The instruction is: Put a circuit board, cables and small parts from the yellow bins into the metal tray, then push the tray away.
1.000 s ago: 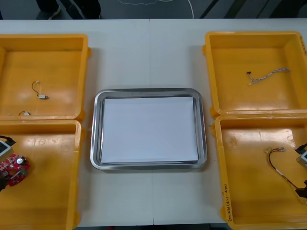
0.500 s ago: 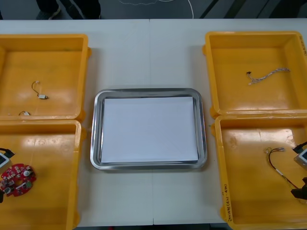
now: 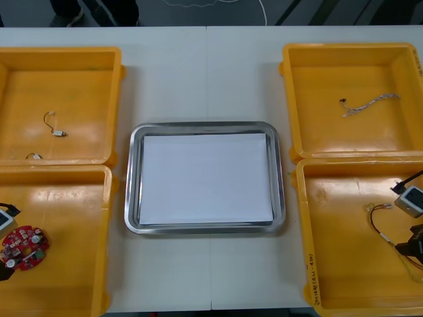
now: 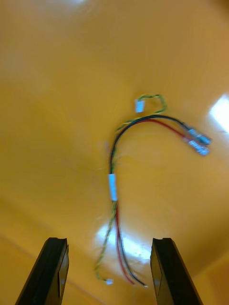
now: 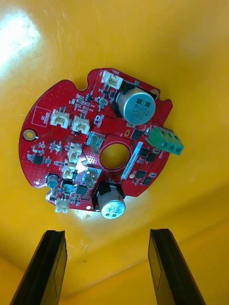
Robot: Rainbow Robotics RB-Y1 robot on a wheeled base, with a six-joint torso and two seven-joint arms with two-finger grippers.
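A round red circuit board [image 3: 24,247] lies flat on the floor of the near left yellow bin [image 3: 73,277]. My left gripper [image 5: 109,269] hovers over it, open, with the circuit board [image 5: 100,152] just beyond its fingertips and untouched. A red and yellow cable [image 3: 380,221] lies in the near right yellow bin [image 3: 337,264]. My right gripper [image 4: 109,271] is open above it, with the tail of the cable [image 4: 114,186] running between the fingers. The metal tray [image 3: 132,178], white inside, sits between the bins.
The far left bin [image 3: 86,79] holds small metal parts [image 3: 58,132] with thin wires. A twisted blue and white cable [image 3: 367,104] lies in the far right bin [image 3: 317,79]. Bare table lies beyond and in front of the tray.
The left gripper opened and the circuit board, tilted in its grip a second ago, now lies flat in the bin. The right gripper shifted slightly farther along over the cable.
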